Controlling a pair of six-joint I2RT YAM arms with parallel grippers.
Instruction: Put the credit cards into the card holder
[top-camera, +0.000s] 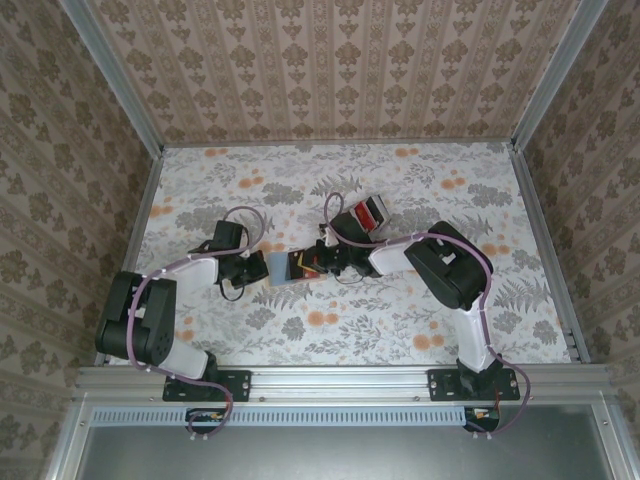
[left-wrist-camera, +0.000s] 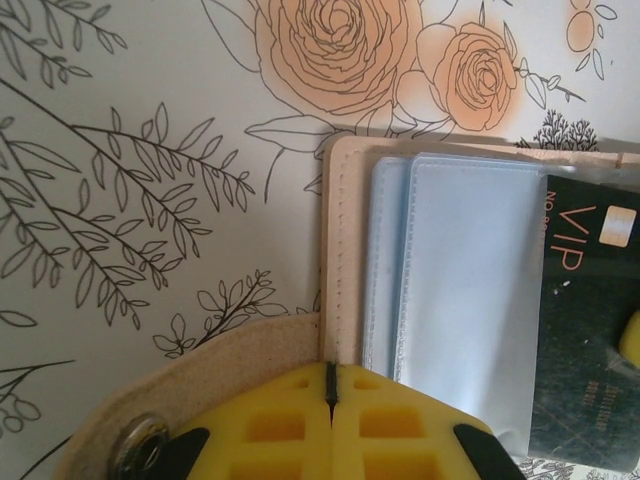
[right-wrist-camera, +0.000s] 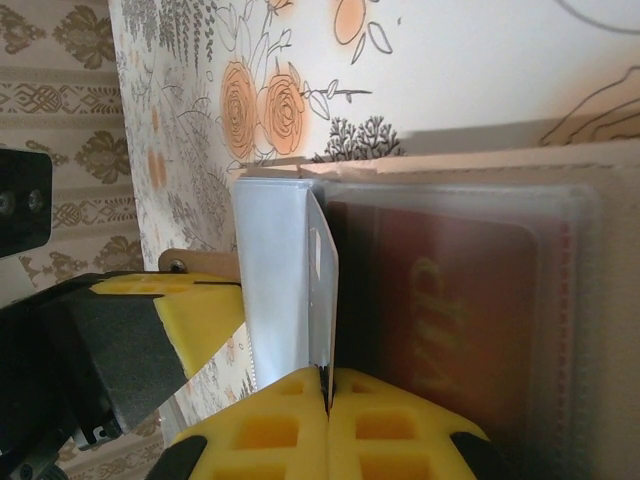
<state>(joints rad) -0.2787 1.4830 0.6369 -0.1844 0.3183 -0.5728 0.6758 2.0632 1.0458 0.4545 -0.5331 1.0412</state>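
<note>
Surface: pale floral tablecloth (top-camera: 400, 330), boxed in by patterned wallpaper walls (top-camera: 330, 60).
Left fingers: my left gripper (left-wrist-camera: 330, 385) has its yellow pads pressed together on the tan snap flap (left-wrist-camera: 200, 390) at the bottom of the frame. I cannot tell whether it pinches the flap.
Right fingers: my right gripper (right-wrist-camera: 325, 385) is closed too, and a thin leaf edge runs down to its seam.
Holder: flat tan leather-like card holder (left-wrist-camera: 340, 250) lies open at centre frame between my grippers, showing pale blue plastic sleeves (left-wrist-camera: 470, 280).
Cards lodged: dark VIP card (left-wrist-camera: 585, 330) at the sleeves' right edge; red VIP card (right-wrist-camera: 450, 320) under clear plastic.
Cards waiting: one red and one black card, up and right of centre, apart from the holder.
Handling: probably light, stiff and slick. I would pinch a short edge and slide it in flat, because the sleeves look floppy and need holding open.
</note>
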